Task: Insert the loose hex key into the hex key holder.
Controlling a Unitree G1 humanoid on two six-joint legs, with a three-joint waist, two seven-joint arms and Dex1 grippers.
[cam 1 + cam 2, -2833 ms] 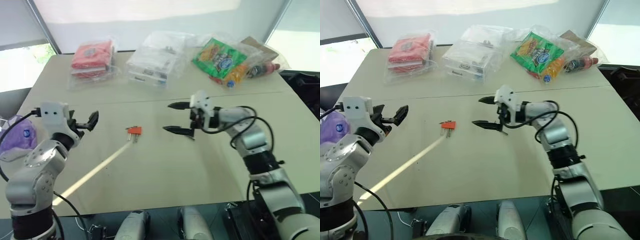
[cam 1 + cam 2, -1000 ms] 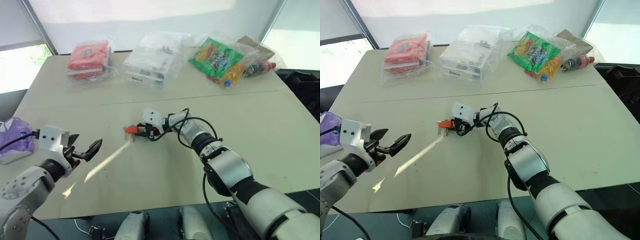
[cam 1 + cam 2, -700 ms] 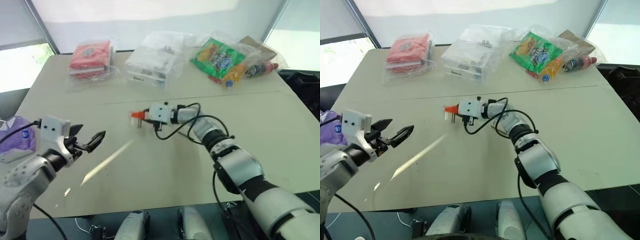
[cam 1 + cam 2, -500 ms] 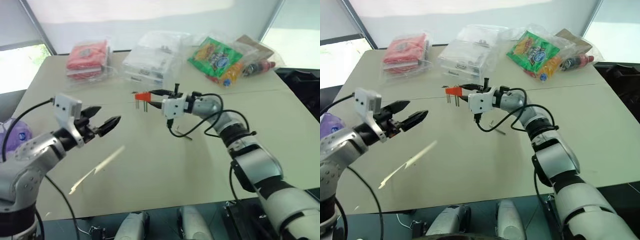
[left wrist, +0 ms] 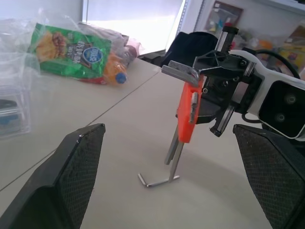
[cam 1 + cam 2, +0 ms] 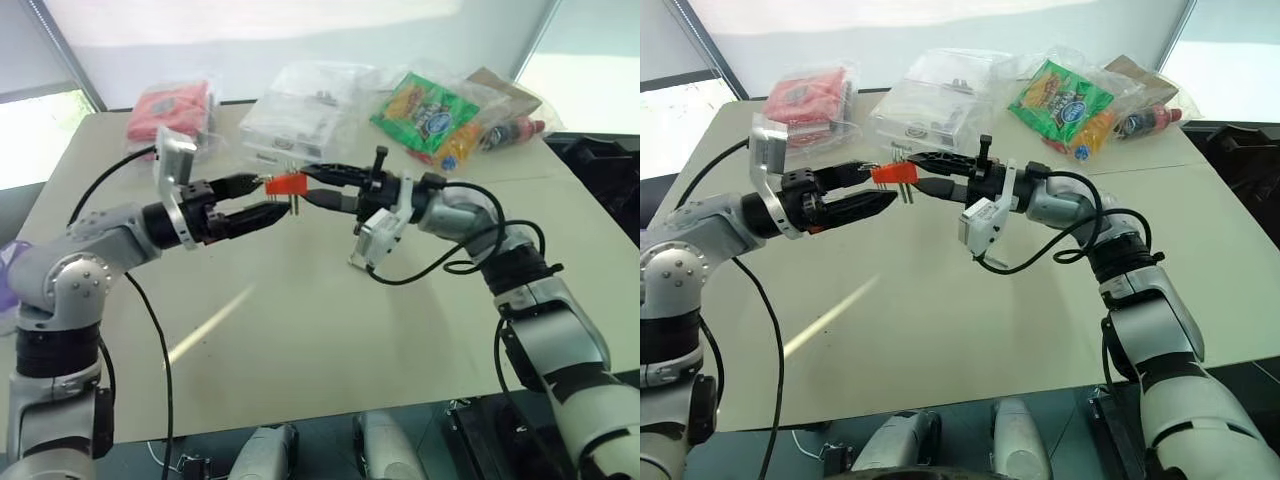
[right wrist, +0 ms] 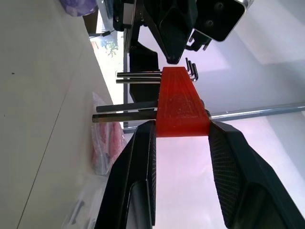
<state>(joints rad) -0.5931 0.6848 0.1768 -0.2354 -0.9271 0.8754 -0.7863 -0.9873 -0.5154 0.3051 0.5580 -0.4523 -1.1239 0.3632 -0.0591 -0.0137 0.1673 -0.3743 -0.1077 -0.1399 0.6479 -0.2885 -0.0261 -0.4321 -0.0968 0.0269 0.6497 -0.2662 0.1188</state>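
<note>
My right gripper (image 6: pixel 306 184) is shut on the red-orange hex key holder (image 6: pixel 285 184) and holds it in the air above the table's middle. In the right wrist view the holder (image 7: pixel 181 102) sits squeezed between both fingers, its short metal keys sticking out sideways. My left gripper (image 6: pixel 272 194) is open and points at the holder from the left, its fingertips just above and below it, apart from it. The loose hex key (image 5: pixel 158 181), a thin L-shaped rod, lies flat on the table under the holder (image 5: pixel 187 112).
Along the table's back stand a red packet in a clear bag (image 6: pixel 165 105), a clear bag of boxes (image 6: pixel 305 110) and a green snack bag (image 6: pixel 425 105) beside a bottle. A purple packet (image 6: pixel 8 275) lies at the left edge. A black cable loops below my right wrist.
My right gripper took the holder off the table, lifted it and rolled. My left gripper rose and swung right, still open, until its fingertips reached the holder.
</note>
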